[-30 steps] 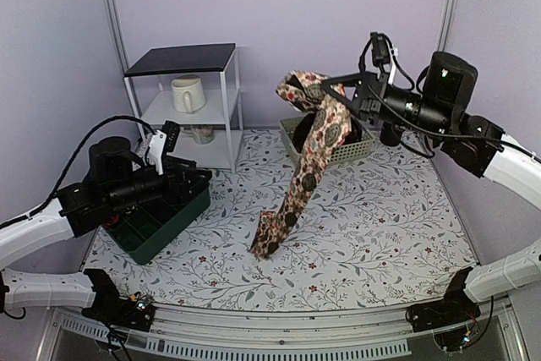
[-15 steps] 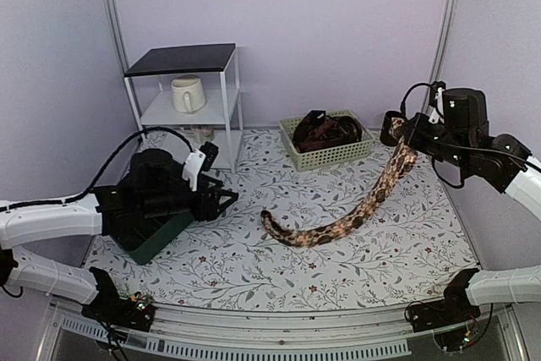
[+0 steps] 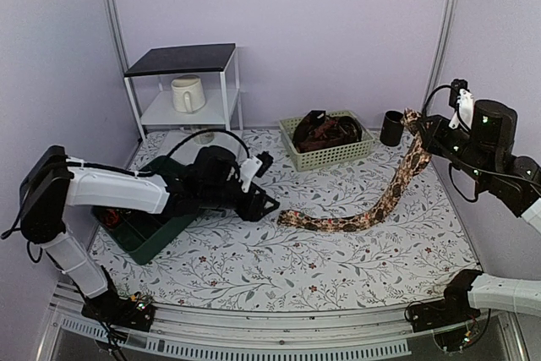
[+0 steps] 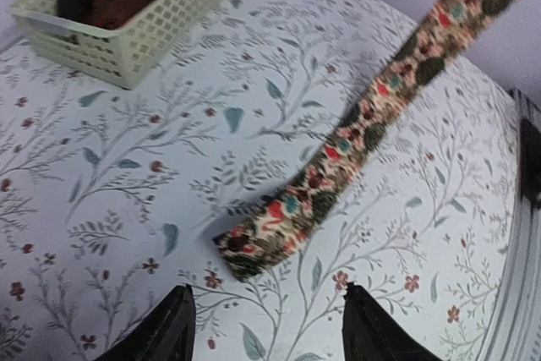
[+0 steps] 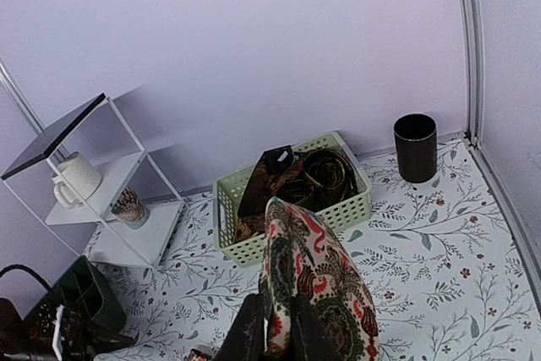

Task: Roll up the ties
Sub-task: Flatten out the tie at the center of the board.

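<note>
I log the tie [image 4: 355,137] on the table [image 4: 127,209], its end just ahead of the left gripper [image 4: 266,319] fingers [image 4: 165,336]; other end pinched between the right gripper [image 5: 275,319] fingers. Ahead of those, the basket [image 5: 338,209] with more ties [image 5: 313,171]; cup [image 5: 415,147] ahead-right, shelf [image 5: 93,209] ahead-left.

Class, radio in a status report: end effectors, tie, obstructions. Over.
Right end effector shut on tie. Left end effector open, near tie's free end. Nothing between them.
</note>
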`<control>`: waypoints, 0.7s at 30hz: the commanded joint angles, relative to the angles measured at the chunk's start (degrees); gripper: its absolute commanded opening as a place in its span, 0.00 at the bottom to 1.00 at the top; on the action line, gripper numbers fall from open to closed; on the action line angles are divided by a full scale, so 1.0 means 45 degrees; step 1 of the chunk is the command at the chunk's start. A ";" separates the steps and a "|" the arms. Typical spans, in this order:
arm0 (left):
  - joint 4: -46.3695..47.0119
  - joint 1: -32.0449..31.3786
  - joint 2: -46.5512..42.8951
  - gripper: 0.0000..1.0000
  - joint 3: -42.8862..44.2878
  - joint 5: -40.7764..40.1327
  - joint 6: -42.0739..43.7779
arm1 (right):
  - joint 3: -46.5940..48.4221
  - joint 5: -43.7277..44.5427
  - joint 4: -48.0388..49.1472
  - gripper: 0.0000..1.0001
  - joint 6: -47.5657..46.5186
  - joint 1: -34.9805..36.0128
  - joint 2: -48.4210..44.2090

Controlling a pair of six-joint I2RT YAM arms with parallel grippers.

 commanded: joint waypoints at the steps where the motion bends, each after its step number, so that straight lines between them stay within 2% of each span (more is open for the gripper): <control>1: 0.0651 -0.0650 0.1133 0.60 0.0249 0.1464 0.2726 | -0.0355 -0.0430 0.0614 0.12 -0.0158 -0.0023 -0.0130; 4: 0.0100 -0.0714 0.1998 0.57 0.1005 0.0234 0.3368 | -0.0438 -0.0649 0.0659 0.12 0.0008 -0.0025 -0.0050; 6: -0.0368 -0.0573 0.2661 0.47 0.1654 -0.0668 0.3077 | -0.0479 -0.0704 0.0720 0.12 0.0081 -0.0023 -0.0018; 9: -0.0980 -0.0414 0.3373 0.41 0.2460 -0.0907 0.2425 | -0.0498 -0.0561 0.0718 0.12 0.0063 -0.0026 -0.0022; 17: -0.1357 -0.0389 0.4797 0.36 0.3157 -0.1284 0.1519 | -0.0637 -0.0221 0.0637 0.13 -0.0018 -0.0028 -0.0252; 21: -0.1777 -0.0384 0.5436 0.36 0.3610 -0.1214 0.1384 | -0.0742 0.0562 0.0443 0.13 -0.0067 -0.0026 -0.0268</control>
